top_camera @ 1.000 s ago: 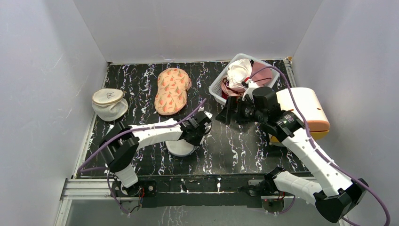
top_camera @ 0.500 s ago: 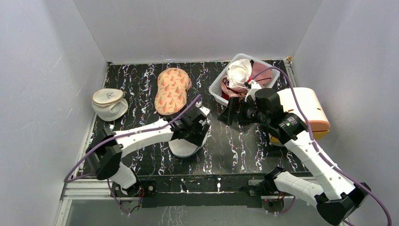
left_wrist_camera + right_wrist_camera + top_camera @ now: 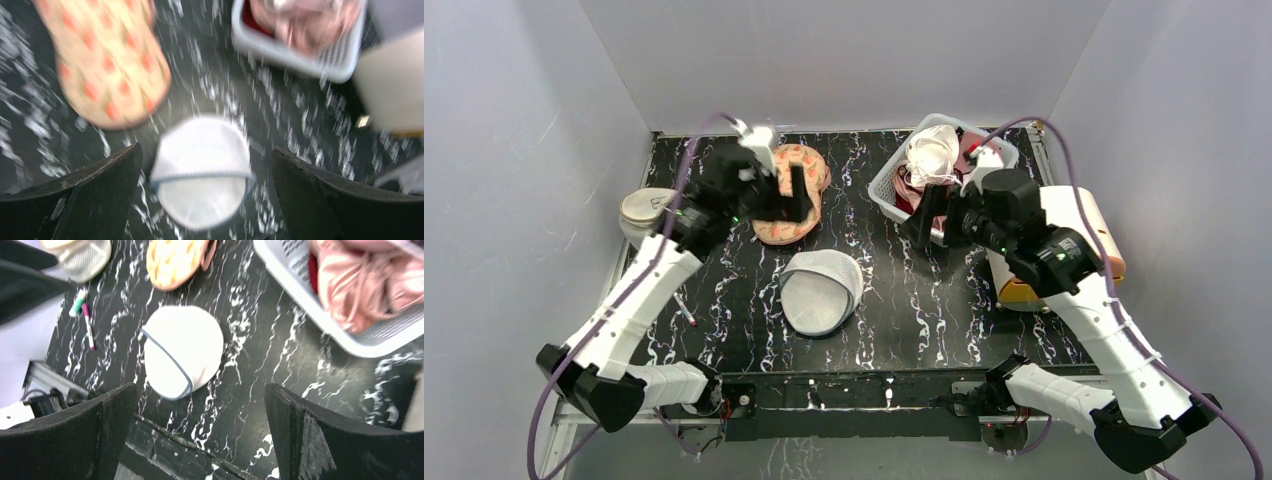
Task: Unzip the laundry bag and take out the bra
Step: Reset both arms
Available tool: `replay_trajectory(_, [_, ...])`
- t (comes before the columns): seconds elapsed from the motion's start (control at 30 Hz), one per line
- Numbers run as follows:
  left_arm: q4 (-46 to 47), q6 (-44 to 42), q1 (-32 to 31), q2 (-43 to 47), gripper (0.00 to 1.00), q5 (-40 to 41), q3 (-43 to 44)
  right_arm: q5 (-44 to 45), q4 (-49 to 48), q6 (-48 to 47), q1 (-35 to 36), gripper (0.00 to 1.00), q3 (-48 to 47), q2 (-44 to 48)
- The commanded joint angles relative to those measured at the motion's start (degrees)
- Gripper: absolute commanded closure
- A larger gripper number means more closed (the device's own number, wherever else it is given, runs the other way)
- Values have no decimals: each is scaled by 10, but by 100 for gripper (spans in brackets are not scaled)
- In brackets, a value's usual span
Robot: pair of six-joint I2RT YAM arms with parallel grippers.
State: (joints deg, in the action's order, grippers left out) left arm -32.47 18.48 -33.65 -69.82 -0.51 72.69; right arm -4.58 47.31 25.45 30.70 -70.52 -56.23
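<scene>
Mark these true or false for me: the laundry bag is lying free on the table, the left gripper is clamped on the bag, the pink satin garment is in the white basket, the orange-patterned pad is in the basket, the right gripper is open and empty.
1. The laundry bag lies on the table, touched by neither gripper. True.
2. The left gripper is clamped on the bag. False: its jaws stand open, above the bag and apart from it.
3. The pink satin garment lies in the white basket. True.
4. The orange-patterned pad lies in the basket. False: it lies on the table, to the basket's left.
5. The right gripper is open and holds nothing. True.
</scene>
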Motion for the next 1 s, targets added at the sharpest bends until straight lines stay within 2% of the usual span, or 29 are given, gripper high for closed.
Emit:
replay_trajectory(0.0, [-55, -37, 41, 25, 2, 50, 214, 101, 19, -37, -1, 2, -135, -3])
replay_trajectory(0.07, [-60, -34, 42, 29, 2, 84, 283, 135, 24, -51, -2, 2, -189, -5])
replay_trajectory(0.13, [-43, -21, 42, 52, 2, 106, 307, 157, 21, -67, -1, 2, -234, -5])
replay_trajectory(0.33, [34, -22, 42, 149, 2, 146, 250, 147, 5, -100, -1, 2, -311, 3])
replay_trajectory(0.57, [21, -62, 42, 186, 2, 204, 234, 132, -66, -100, -1, 2, -278, 32])
replay_trajectory(0.7, [59, -74, 42, 214, 2, 209, 189, 139, -87, -102, -1, 2, -263, 38])
replay_trajectory(0.97, [100, -99, 42, 224, 2, 216, 173, 149, -105, -101, -1, 2, -236, 59])
